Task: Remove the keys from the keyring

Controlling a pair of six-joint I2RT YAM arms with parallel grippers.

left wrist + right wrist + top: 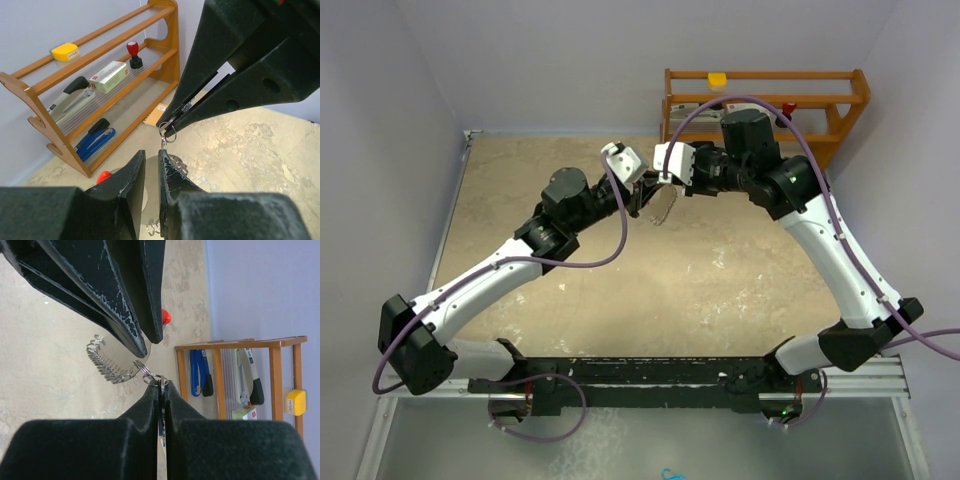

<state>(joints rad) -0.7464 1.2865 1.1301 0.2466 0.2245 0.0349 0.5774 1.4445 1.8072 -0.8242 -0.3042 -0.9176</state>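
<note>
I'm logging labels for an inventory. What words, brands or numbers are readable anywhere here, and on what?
No text here can be read.
White and green box on the wooden shelf: it carries a red mark and some print, both too small and blurred to read.

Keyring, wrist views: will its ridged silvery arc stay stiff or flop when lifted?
Probably floppy: the keyring shows a ridged arc of loose-looking links curving from the small split ring. Likely light, since that thin ring seems to carry it. Bare metal could slip.
</note>
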